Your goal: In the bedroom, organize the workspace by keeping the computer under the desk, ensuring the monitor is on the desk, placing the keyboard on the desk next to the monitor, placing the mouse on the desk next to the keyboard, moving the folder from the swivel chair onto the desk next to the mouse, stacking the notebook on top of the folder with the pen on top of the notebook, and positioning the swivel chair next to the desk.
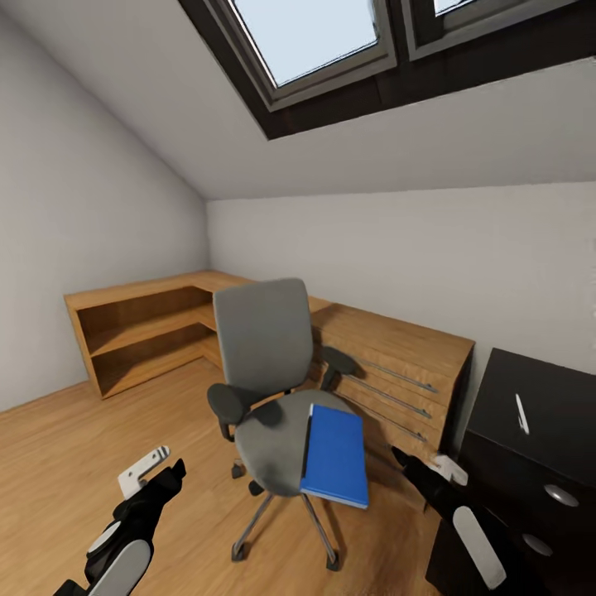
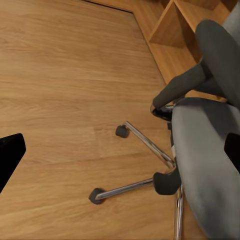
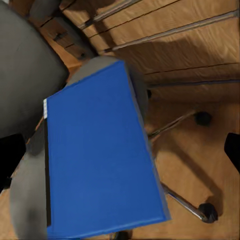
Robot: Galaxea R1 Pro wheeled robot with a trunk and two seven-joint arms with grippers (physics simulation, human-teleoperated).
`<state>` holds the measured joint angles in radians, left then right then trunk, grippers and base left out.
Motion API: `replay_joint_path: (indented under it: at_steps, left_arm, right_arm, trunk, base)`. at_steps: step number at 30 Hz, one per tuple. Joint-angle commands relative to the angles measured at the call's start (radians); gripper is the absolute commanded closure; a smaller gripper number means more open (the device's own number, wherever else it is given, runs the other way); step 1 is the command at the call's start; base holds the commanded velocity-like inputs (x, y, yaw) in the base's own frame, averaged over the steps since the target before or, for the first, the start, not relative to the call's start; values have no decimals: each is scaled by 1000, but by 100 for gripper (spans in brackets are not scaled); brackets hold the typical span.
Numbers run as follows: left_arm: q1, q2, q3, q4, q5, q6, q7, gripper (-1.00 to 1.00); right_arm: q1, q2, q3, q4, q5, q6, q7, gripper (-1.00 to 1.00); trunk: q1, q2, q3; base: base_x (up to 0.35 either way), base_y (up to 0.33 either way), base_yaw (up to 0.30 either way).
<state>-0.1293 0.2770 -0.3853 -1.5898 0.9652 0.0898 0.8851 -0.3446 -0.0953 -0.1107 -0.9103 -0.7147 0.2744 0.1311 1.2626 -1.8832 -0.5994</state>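
Observation:
The grey swivel chair (image 1: pixel 263 348) stands mid-room on its chrome base, and the bright blue folder (image 1: pixel 335 454) lies flat on the right side of its seat. In the right wrist view, the folder (image 3: pixel 100 155) sits directly ahead of my open right gripper (image 3: pixel 120 150). In the head view, my right gripper (image 1: pixel 426 462) hovers just right of the folder, not touching it. My left gripper (image 1: pixel 159 470) is open and empty, low to the left of the chair. The black drawer cabinet (image 1: pixel 546 389) at the right edge carries a white pen (image 1: pixel 521 414).
A light wooden dresser with bar handles (image 1: pixel 401 364) stands behind the chair along the wall, joined to a low open wooden shelf (image 1: pixel 141 331) at the left. The chair's chrome legs and casters (image 2: pixel 140 142) spread over the wood floor. Skylights sit in the sloped ceiling.

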Motion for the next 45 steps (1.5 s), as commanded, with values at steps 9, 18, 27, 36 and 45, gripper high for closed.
replay_joint_path:
  at_steps: [9, 18, 27, 36, 45]
  left_arm:
    - [-1, 0, -1, -1, 1, 5, 6, -100]
    - [-1, -1, -3, -1, 1, 5, 6, -100]
    - [-1, -2, -4, -1, 1, 6, 8, -100]
    - [-1, -4, -6, -1, 2, 7, 8, -100]
    - [-1, -5, -6, 1, 2, 7, 8, -100]
  right_arm:
    - [-1, -28, -11, 43, -124, 53, 54, -100]
    - [-1, -30, -15, 45, -211, 162, 58, -100]
    - [-1, -32, -15, 45, -220, 171, 58, -100]
    - [-1, -30, -15, 45, -220, 172, 55, -100]
    - [-1, -27, -72, 48, -225, 177, 55, -100]
  trunk:
    - [35, -64, -29]
    - [69, -127, -58]
    - [104, -190, -86]
    - [138, -253, -114]
    - [173, -316, -142]
  base:
    - [0, 0, -30]
    - [0, 0, -1]
    - [0, 0, 0]
    - [0, 0, 0]
    - [0, 0, 0]
